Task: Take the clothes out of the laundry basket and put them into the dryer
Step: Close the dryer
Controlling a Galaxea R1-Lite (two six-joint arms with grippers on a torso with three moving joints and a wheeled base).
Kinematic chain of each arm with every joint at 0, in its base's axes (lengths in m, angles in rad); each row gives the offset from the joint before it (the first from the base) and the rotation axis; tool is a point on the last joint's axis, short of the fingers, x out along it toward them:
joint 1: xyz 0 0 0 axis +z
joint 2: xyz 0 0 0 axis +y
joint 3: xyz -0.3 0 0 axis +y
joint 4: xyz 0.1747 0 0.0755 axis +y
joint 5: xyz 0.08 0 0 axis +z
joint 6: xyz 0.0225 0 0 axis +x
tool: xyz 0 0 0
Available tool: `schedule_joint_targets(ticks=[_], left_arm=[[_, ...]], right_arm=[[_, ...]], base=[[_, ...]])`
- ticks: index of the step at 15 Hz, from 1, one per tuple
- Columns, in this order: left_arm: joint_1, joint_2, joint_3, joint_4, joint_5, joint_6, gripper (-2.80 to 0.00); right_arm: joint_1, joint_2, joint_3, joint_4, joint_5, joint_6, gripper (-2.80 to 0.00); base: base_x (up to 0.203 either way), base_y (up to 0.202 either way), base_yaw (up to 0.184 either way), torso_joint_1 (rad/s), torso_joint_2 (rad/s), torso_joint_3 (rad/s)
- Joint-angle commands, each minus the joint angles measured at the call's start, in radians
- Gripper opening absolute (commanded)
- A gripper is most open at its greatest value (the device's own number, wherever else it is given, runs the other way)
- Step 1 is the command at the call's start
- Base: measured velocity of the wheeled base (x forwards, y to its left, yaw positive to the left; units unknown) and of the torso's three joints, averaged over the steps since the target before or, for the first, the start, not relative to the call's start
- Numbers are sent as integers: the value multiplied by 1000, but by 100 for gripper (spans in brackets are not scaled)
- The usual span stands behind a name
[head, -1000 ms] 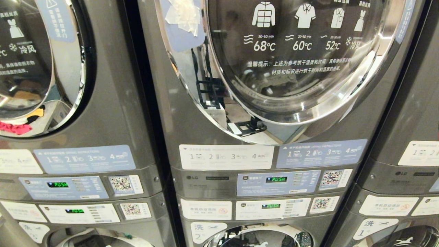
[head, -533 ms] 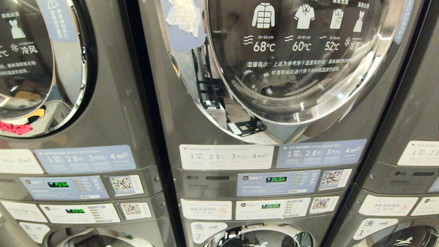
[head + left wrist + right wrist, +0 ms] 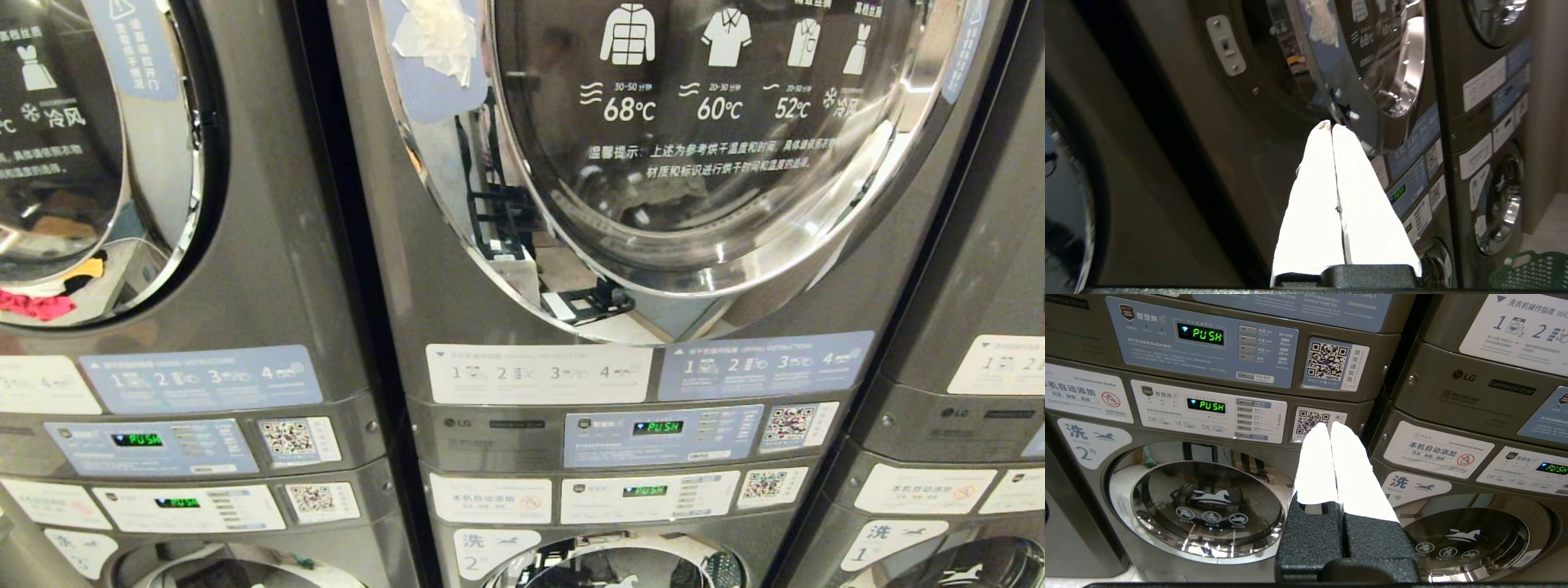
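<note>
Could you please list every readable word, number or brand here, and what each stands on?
"68°C", "60°C", "52°C": dryer door
"PUSH": dryer display
"PUSH": washer display
"LG", "Commercial Dryer": neighbouring dryer panel
"Washer", "2": washer label
Small instruction stickers: too small to read.

Almost no change is seen across the head views. Only a very slight sideways wobble of the whole picture is noted, with the dryer door (image 3: 702, 147) shifted along with everything else.
</note>
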Motion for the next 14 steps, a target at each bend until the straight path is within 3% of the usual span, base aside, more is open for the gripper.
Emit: schedule_joint_targets(ticks=[1,4,7,12,14], left_arm=[[-64,130,-57,-21,-1,2,-280],[-159,197,-119,-19,44,20,-280],[-321,294,-221,-19,108,69,-280],[-643,417,-356,-17,337,97,-280],[-683,458,-411,-16,389,99,-280]], right_arm=[[0,2,0,0,1,-1,-280],[0,2,0,0,1,-1,-280],[0,2,0,0,-1,-1,-280],[0,2,0,0,-1,-1,-280],[0,2,1,0,-1,0,-280]], base=[[0,0,0,0,0,0],[0,0,0,0,0,0],[0,0,0,0,0,0],[0,0,0,0,0,0],[0,0,0,0,0,0]])
